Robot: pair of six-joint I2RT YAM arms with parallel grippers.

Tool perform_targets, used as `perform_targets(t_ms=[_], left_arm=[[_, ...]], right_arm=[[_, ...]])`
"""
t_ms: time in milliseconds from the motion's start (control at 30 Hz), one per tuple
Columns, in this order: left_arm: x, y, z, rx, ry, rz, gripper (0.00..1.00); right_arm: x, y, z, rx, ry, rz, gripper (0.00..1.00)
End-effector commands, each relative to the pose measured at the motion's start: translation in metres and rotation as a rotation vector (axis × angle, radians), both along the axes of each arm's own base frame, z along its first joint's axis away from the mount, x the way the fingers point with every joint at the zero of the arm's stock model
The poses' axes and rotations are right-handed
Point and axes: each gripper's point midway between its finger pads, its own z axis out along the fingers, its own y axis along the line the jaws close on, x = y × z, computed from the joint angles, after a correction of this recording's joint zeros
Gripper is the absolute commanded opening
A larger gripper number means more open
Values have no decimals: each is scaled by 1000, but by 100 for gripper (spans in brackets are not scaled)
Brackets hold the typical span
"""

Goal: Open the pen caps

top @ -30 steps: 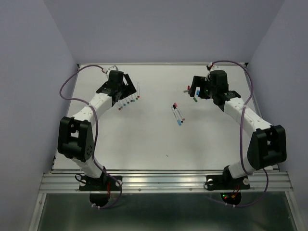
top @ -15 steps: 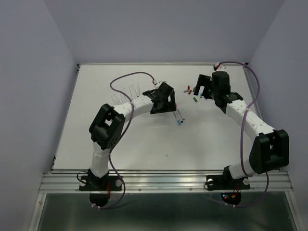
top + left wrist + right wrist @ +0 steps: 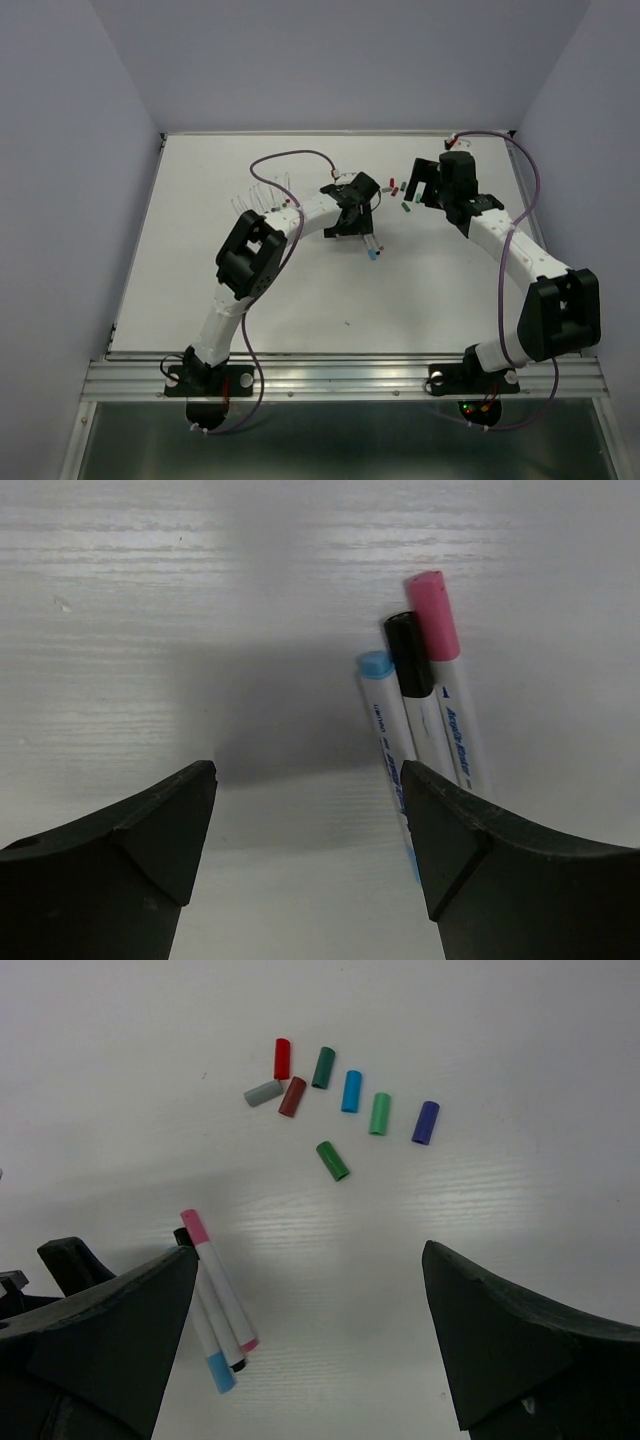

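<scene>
Three capped pens lie side by side [image 3: 372, 243], with pink [image 3: 432, 615], black [image 3: 408, 652] and light blue [image 3: 376, 667] caps on. My left gripper [image 3: 357, 223] is open and empty just above them; in the left wrist view [image 3: 308, 772] the pens lie at its right finger [image 3: 450, 840]. Several loose pen caps [image 3: 394, 188] lie in a cluster: red [image 3: 282, 1058], dark green [image 3: 323, 1067], blue [image 3: 351, 1091], green [image 3: 379, 1113], purple [image 3: 426, 1122], grey, maroon, and another green [image 3: 332, 1160]. My right gripper [image 3: 414, 192] hovers open and empty over them, and the three pens [image 3: 215, 1300] show by its left finger.
A row of thin uncapped pens [image 3: 265, 193] lies at the back left of the white table [image 3: 300, 290]. The left arm stretches across the table's middle. Purple cables loop over both arms. Walls close the back and sides.
My left arm has swung from the back-left row of pens to the three capped pens in the centre. My right gripper shifted slightly right.
</scene>
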Motion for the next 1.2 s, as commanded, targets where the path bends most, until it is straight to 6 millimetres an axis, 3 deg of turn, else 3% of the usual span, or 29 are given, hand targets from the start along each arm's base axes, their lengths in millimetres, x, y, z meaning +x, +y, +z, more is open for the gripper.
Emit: perform_targets(t_ms=[0,300,633,1000,1167], left_arm=[[0,2,12,37,-19,33,83],[-4,-6,4,33,-3,14,79],[-2,-6,29,-11,-52,24,79],[0,-14,28,-33,-43,12,79],[-3,-14,41,-65,-63,8,79]], right_arm=[[3,-4,14,-8,-48,-21,100],[4,-4,10,-15,-39,-17,100],[4,-5,12,-20,-44,-18,100],[2,-7,16,-29,-54,-22,100],[2,-7,13,-31,-48,-23,100]])
